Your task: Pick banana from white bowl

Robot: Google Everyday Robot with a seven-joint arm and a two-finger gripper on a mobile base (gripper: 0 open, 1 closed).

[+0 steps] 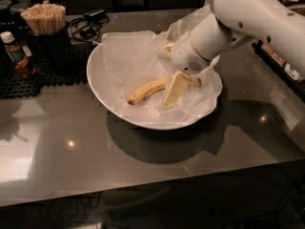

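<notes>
The banana (147, 90) is yellow and curved and lies on the crinkled paper inside the white bowl (143, 122), near its middle. Its dark stem end (196, 83) points right. My gripper (170, 69) reaches down into the bowl from the upper right on the white arm (257, 18). It is open. One pale yellow finger (174, 88) stands in front of the banana's right part and covers a bit of it. The other finger (166, 49) is behind, well apart from the fruit.
A dark holder of wooden sticks (45, 20) and a small bottle (13, 53) stand on a black mat (28, 78) at the back left. Cables (86, 25) lie behind the bowl. Flat items (281, 63) line the table's right edge.
</notes>
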